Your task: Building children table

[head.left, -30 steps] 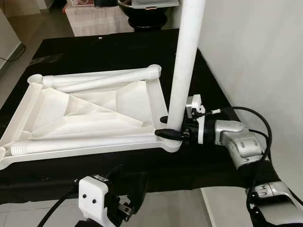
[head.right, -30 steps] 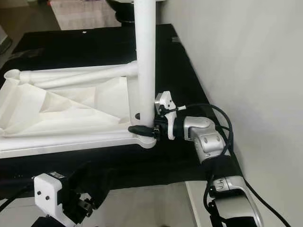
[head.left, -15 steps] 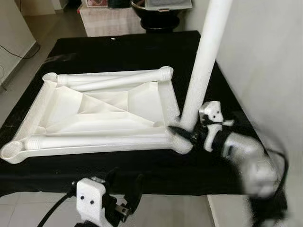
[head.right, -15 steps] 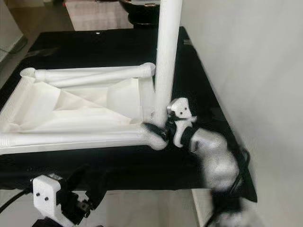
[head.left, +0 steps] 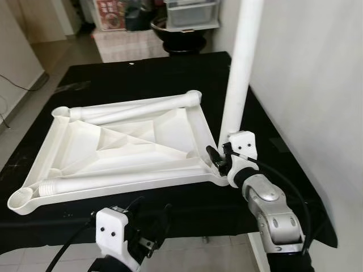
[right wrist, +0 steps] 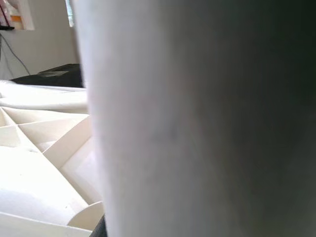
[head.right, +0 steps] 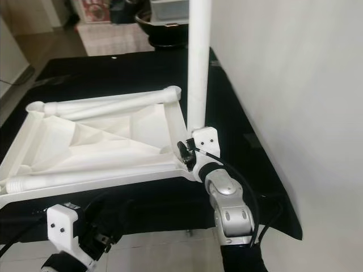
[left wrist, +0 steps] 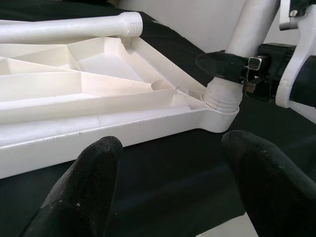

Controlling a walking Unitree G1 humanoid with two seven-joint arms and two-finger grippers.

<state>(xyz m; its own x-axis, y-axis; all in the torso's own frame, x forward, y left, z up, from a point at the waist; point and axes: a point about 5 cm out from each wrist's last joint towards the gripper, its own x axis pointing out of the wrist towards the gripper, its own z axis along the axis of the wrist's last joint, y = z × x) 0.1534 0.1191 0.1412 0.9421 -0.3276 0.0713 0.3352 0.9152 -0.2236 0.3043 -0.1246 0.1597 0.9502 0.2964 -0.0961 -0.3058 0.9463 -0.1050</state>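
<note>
We have the white ribbed plastic tabletop [head.left: 122, 150] lying underside-up on the black cloth-covered surface [head.left: 142, 68], with three loose white tubular legs resting on it, two along the far edge [head.left: 136, 107] and one along the near edge [head.left: 113, 180]. At the near right corner socket [left wrist: 222, 101] a fourth long white leg [head.left: 239, 68] stands almost upright, and our right gripper [head.left: 218, 161] is clamped around its base, just above the threaded collar visible in the left wrist view. We judge the step in hand to be seating this leg in its socket, so we should keep it plumb while turning or pressing, since a tilt could cross the threads or lever the light tabletop up off the cloth. Our left gripper [left wrist: 173, 177] hovers low at the near edge of the surface with its fingers apart, touching nothing; resting it on the tabletop's near rim would likely steady the frame against twisting.
</note>
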